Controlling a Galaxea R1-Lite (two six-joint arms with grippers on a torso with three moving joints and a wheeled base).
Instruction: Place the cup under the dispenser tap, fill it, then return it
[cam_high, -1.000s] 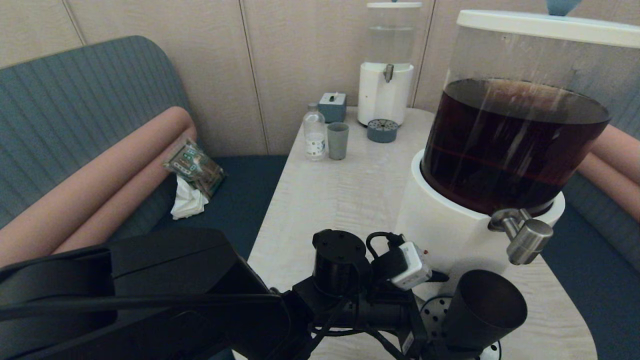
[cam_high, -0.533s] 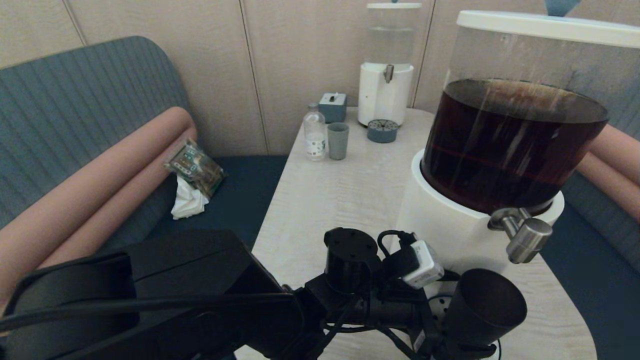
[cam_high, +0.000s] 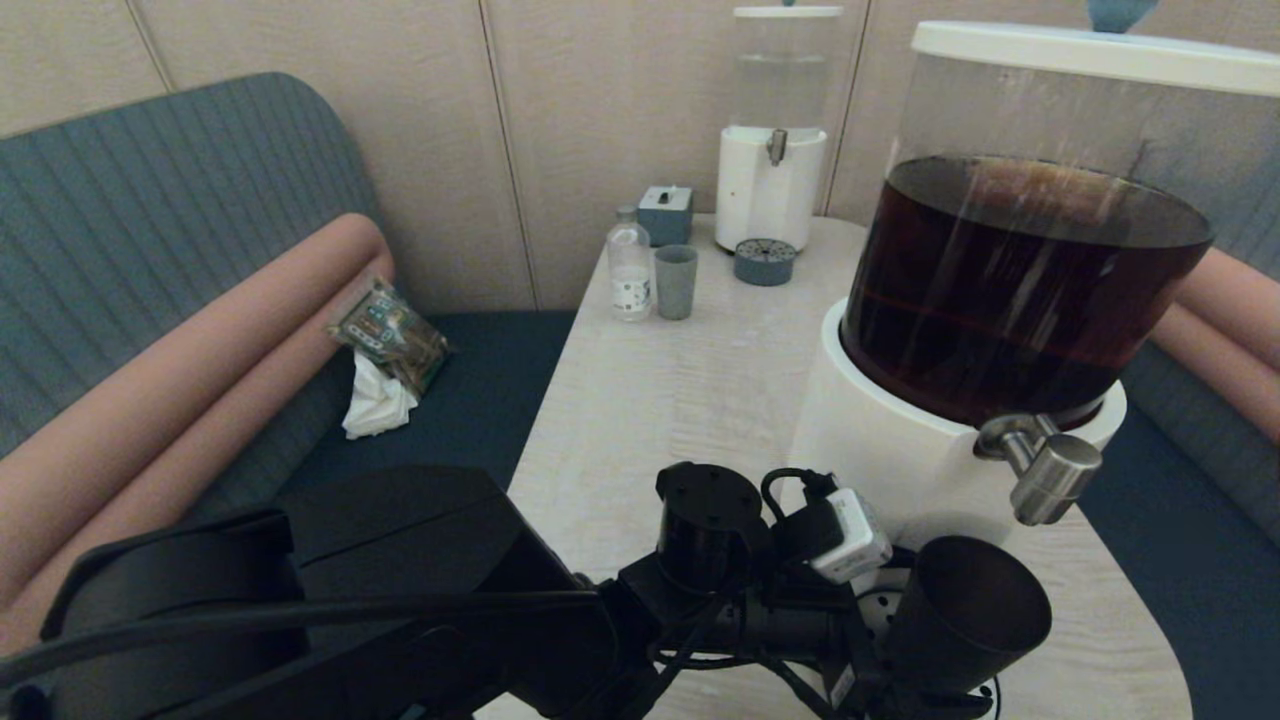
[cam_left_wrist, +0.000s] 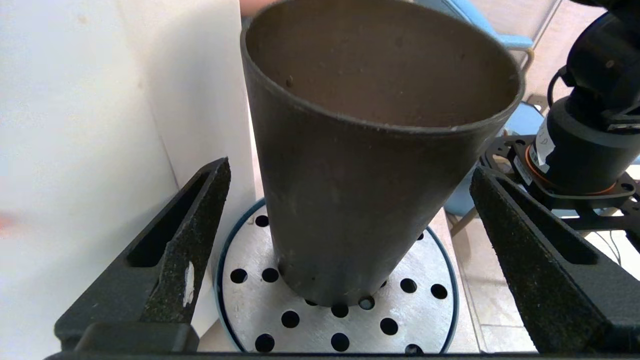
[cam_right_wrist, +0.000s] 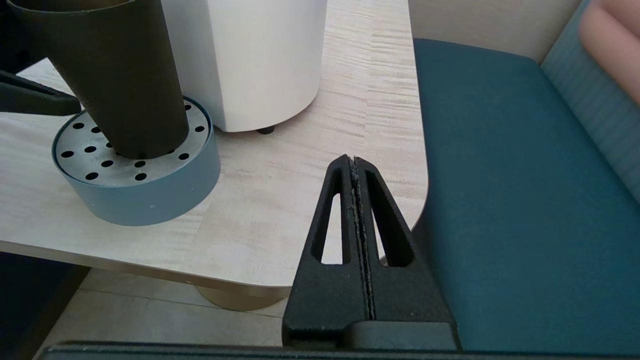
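The cup (cam_high: 962, 615), a black tapered tumbler, stands upright on the perforated drip tray (cam_left_wrist: 425, 310) in front of the big dispenser (cam_high: 1020, 290) with dark brown liquid. The steel dispenser tap (cam_high: 1050, 480) juts out just above the cup's rim. My left gripper (cam_left_wrist: 350, 167) is open, with one finger (cam_left_wrist: 200, 225) on each side of the cup and a gap on both sides. In the right wrist view the cup (cam_right_wrist: 115, 75) and tray (cam_right_wrist: 140, 195) sit at the table's near corner. My right gripper (cam_right_wrist: 353, 160) is shut and empty, low beside that corner.
At the table's far end stand a smaller dispenser (cam_high: 772, 150) with clear liquid, its drip tray (cam_high: 765, 262), a grey-blue cup (cam_high: 676, 281), a bottle (cam_high: 629, 265) and a small box (cam_high: 665, 213). A packet (cam_high: 390, 335) lies on the sofa at left. A blue seat (cam_right_wrist: 525, 200) borders the table's right edge.
My left wrist has slid a little to the right, closer to the cup. The cup stays on the tray and the left fingers stay wide apart.
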